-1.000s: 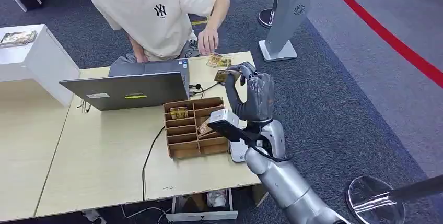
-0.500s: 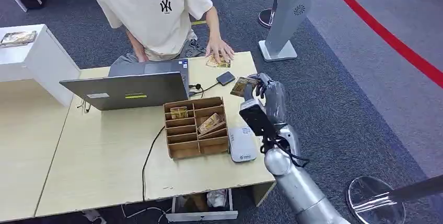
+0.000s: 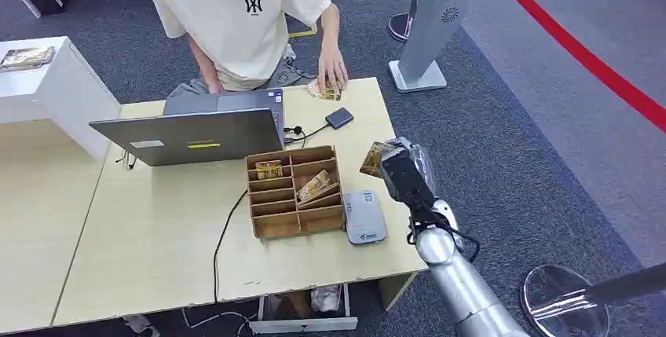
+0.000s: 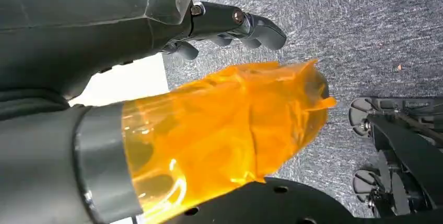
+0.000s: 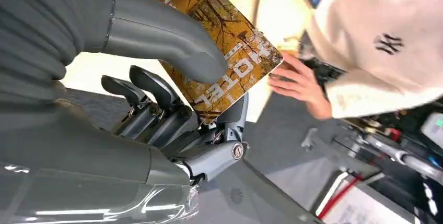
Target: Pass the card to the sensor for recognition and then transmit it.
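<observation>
right hand (image 3: 402, 166) is seen pinching the card (image 3: 371, 158) over the table's (image 3: 141, 250) right edge, with the dark sensor (image 3: 339, 118) lying off at eleven o'clock, well apart.

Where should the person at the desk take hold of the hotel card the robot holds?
By the hotel card's free corner nearest the person's hand, coming from the far side: the right hand pinches the opposite end between thumb and fingers.
</observation>
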Motion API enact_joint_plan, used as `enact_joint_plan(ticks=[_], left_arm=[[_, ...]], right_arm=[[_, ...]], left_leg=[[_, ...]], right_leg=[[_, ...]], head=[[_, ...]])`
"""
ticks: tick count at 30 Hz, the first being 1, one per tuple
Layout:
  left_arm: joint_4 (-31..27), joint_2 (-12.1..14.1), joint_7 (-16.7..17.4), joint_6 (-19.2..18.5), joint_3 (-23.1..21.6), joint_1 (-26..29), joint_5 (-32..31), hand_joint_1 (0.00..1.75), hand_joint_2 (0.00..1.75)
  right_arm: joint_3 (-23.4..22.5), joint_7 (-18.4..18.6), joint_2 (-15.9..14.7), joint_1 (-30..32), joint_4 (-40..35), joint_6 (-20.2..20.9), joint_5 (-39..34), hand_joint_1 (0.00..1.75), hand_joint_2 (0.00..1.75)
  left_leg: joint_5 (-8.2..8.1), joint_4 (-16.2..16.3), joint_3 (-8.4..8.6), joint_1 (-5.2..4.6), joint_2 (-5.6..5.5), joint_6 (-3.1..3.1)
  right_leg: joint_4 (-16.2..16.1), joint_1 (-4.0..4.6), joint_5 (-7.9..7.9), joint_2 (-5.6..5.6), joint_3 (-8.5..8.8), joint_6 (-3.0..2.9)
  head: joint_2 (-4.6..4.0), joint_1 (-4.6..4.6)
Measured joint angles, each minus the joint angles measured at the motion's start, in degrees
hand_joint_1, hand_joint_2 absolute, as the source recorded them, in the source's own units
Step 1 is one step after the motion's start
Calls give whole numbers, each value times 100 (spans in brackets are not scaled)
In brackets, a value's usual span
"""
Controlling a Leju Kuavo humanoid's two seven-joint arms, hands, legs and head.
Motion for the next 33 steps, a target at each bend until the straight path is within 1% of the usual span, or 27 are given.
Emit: enact_joint_plan(ticks=[8, 16, 33], left_arm=[[-2, 2, 33, 15, 11, 5, 44, 0, 0], [-2, 2, 35, 4, 48, 6, 120, 0, 0], [-7, 11, 52, -42, 144, 14, 260, 0, 0]], right_arm=[[2, 170, -66, -45, 389, 302, 129, 175, 175], [68, 304, -72, -218, 747, 503, 238, 175, 175], [465, 540, -238, -775, 1506, 1047, 634, 175, 175]], left_leg=[[0, 0, -2, 0, 0, 0], [0, 0, -2, 0, 0, 0], [0, 0, -2, 0, 0, 0]], right_leg=[[0, 0, 0, 0, 0, 0], [0, 0, 0, 0, 0, 0], [0, 0, 0, -1, 1, 0]], head=[[0, 0], [0, 0], [0, -2]])
